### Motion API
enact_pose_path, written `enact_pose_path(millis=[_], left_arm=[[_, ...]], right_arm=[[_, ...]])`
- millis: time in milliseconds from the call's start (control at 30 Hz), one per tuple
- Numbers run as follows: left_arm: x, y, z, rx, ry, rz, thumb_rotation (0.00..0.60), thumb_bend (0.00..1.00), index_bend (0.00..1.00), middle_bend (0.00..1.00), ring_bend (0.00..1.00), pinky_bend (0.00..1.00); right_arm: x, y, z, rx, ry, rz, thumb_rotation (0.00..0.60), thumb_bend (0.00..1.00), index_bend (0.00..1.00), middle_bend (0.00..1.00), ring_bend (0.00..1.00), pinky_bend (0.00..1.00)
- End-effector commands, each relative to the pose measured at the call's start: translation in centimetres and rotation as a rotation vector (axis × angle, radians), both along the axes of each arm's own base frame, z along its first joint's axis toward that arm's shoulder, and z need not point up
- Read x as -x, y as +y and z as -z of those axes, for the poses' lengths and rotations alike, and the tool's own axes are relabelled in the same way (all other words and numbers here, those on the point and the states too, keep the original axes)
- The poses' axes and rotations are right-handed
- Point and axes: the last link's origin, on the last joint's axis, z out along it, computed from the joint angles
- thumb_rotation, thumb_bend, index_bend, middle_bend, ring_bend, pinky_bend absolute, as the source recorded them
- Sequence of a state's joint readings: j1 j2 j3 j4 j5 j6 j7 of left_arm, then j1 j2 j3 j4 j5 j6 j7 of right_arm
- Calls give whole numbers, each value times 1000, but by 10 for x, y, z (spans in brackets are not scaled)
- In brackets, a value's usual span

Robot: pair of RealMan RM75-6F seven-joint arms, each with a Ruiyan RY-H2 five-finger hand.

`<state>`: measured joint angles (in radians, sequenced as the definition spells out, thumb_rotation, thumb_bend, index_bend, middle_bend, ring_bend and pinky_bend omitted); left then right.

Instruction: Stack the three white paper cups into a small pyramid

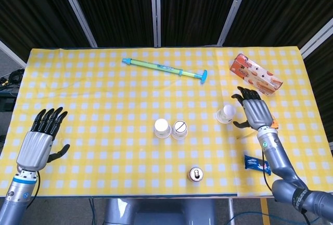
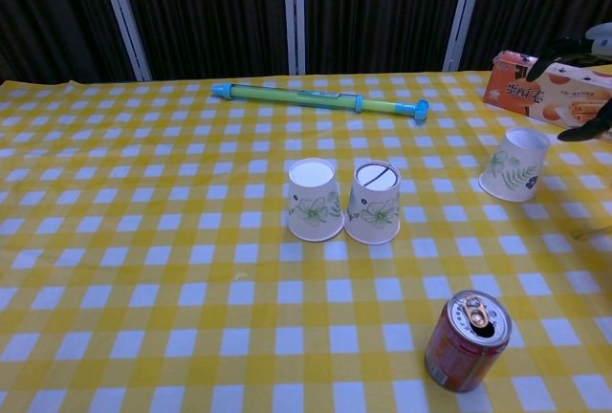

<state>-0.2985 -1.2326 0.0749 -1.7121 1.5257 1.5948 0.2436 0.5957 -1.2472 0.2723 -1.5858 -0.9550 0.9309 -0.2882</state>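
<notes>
Nearest the front edge of the table (image 1: 78,79) stands a red drink can (image 2: 467,340), upright with its pull-tab top showing, a little right of centre on the yellow checked cloth. Behind it, around the middle of the table, two white paper cups sit upside down, the left cup (image 2: 315,200) and the middle cup (image 2: 374,202) touching side by side, each printed with a green leaf pattern. A third cup (image 2: 515,164), also inverted, stands well apart towards the right edge. The right hand (image 1: 254,109) hangs just beside that third cup on its right side, fingers spread and holding nothing; whether a fingertip touches the cup cannot be told. The left hand (image 1: 41,139) hovers near the front left corner, well apart from all the cups, fingers extended close together and thumb out to the side, also holding nothing. Along the far edge lies a green and blue tube-shaped toy (image 1: 165,68), slanting slightly. An orange snack box (image 1: 255,73) rests near the far right corner, and a blue wrapped packet (image 1: 257,164) lies at the front right edge under the right forearm.
</notes>
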Motion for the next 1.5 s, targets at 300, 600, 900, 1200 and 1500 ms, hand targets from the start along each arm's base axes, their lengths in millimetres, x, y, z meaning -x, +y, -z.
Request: enact_pose_path(millis=[300, 600, 900, 1200, 1500], left_arm=[[2, 2, 1, 8, 8, -9, 600, 238, 0, 0, 0, 0], [0, 1, 0, 3, 6, -3, 600, 238, 0, 0, 0, 0], [1, 2, 0, 7, 4, -2, 600, 238, 0, 0, 0, 0], [2, 2, -1, 8, 4, -6, 600, 238, 0, 0, 0, 0], [7, 6, -7, -3, -13, -30, 600, 238, 0, 0, 0, 0]], right_arm=[[18, -11, 18, -22, 14, 68, 600, 169, 237, 15, 0, 7], [23, -17, 33, -41, 2, 88, 600, 169, 286, 17, 0, 6], [26, -23, 43, -39, 7, 90, 600, 170, 330, 42, 0, 10], [22, -23, 51, -29, -16, 75, 600, 239, 487, 136, 0, 56], [-57, -12, 14, 37, -151, -135, 600, 241, 499, 150, 0, 64]])
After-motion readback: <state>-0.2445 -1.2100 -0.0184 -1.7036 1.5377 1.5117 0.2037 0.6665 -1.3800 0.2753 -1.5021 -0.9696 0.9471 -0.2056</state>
